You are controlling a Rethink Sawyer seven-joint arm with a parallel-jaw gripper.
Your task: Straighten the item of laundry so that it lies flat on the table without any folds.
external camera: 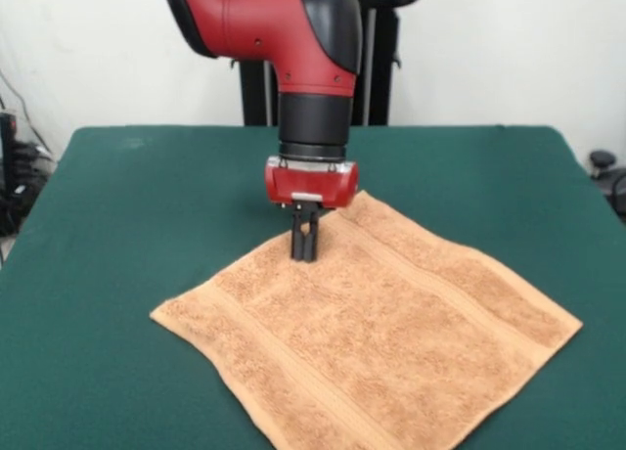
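The orange-tan terry towel [381, 323] lies spread on the dark green table [117, 205], turned like a diamond, with woven border bands along two sides. Its near corner runs off the picture's bottom edge. No label shows. My gripper [304, 254] comes down at a slant from the red and black arm and its black fingers stand close together with the tips on the towel's far part, near the far corner. I cannot tell if cloth is pinched between them. The towel looks flat, with no clear fold in sight.
The robot's black pedestal [256, 93] stands behind the table's far edge. Cables and dark gear [20, 171] sit off the table's left side, and a black object [606, 171] sits off its right side.
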